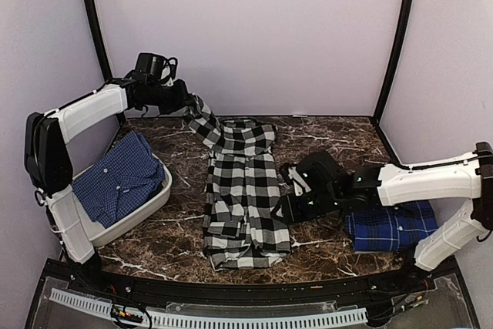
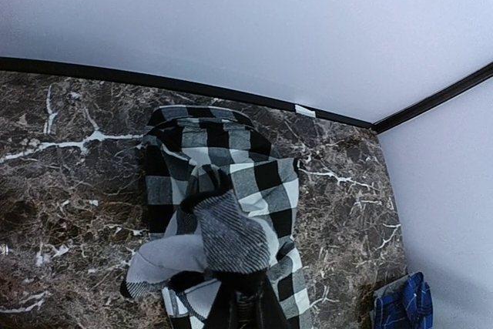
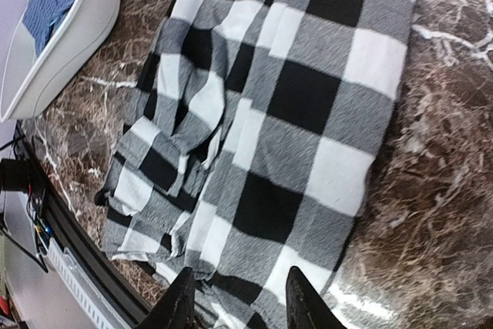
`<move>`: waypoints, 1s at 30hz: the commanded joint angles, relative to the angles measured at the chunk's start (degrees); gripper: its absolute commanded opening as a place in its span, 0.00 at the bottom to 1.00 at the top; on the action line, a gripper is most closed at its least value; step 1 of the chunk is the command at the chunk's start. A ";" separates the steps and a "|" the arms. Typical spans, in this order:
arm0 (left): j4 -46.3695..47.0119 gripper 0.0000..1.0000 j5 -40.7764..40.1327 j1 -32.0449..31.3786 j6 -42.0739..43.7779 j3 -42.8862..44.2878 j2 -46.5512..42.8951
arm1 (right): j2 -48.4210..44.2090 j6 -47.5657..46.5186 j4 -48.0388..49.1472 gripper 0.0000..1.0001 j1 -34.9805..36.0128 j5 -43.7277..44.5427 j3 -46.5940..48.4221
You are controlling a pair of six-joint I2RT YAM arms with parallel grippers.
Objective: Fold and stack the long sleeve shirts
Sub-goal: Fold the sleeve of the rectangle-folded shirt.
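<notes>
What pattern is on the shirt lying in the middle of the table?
Big black-and-white checks on that shirt; the right wrist view shows it best.

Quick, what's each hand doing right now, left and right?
Left hand: closed on the checked shirt, at its sleeve.
Right hand: open, holding nothing.

At lower right of the top view, the folded blue plaid shirt (image 1: pixel 393 229) is partly covered by the right arm (image 1: pixel 427 177). In the left wrist view, the left gripper (image 2: pixel 243 298) is cropped by the bottom edge, and its fingertips are concealed by the checked shirt (image 2: pixel 254 182).
</notes>
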 commanded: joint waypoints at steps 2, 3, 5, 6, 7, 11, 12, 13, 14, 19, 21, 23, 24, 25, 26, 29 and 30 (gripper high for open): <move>4.24 0.00 13.37 -0.65 -2.08 -2.91 -2.78 | -1.02 -2.14 1.08 0.40 -7.73 1.01 2.20; 4.37 0.00 15.17 -1.23 -2.32 -4.02 -2.69 | -1.01 -2.37 1.64 0.40 -9.07 0.94 2.59; 3.77 0.00 20.60 -3.72 -2.50 -5.23 -2.35 | -0.54 -2.76 3.30 0.41 -11.64 0.11 3.31; 3.05 0.00 21.47 -5.85 -2.74 -5.67 -1.94 | -0.16 -2.97 4.13 0.41 -12.88 -0.67 3.78; 2.85 0.00 23.21 -8.22 -3.04 -6.84 -1.70 | 0.45 -3.22 4.88 0.41 -13.89 -1.24 4.33; 5.47 0.00 28.42 -14.20 -8.19 -12.74 -0.10 | 3.37 -4.51 6.51 0.42 -16.57 -3.14 6.90; 8.35 0.00 29.33 -14.86 -11.26 -14.13 0.20 | 4.21 -4.74 6.66 0.42 -16.91 -3.57 7.53; 9.90 0.00 30.94 -16.25 -13.11 -16.91 0.34 | 4.91 -4.92 7.00 0.42 -17.14 -4.12 8.00; 13.54 0.00 31.60 -16.94 -16.69 -18.24 0.62 | 5.56 -4.99 7.37 0.42 -17.32 -4.71 8.34; 20.39 0.08 33.82 -20.68 -22.60 -22.94 2.15 | 8.12 -4.92 8.49 0.44 -17.40 -6.10 8.84; 17.47 0.25 33.06 -21.17 -21.49 -22.94 2.03 | 8.47 -4.64 8.85 0.44 -17.43 -6.32 8.50; 14.57 0.42 31.71 -21.28 -19.56 -22.87 1.19 | 8.59 -4.36 9.55 0.46 -17.39 -7.21 7.85; 13.67 0.49 31.02 -21.30 -17.93 -22.79 0.79 | 8.72 -4.42 9.71 0.47 -17.40 -7.75 7.69; 12.00 0.51 29.80 -21.31 -16.68 -22.76 -0.13 | 8.86 -4.63 9.71 0.48 -17.39 -8.22 7.67; 11.29 0.56 29.14 -21.27 -16.26 -22.85 -0.53 | 8.96 -4.80 9.72 0.50 -17.34 -8.79 7.58; 8.70 0.62 25.59 -21.24 -14.10 -22.98 -2.31 | 8.85 -5.23 9.42 0.53 -16.93 -9.26 7.08; 8.14 0.63 23.34 -21.23 -13.74 -22.99 -2.59 | 8.84 -5.38 9.15 0.54 -16.64 -9.21 7.01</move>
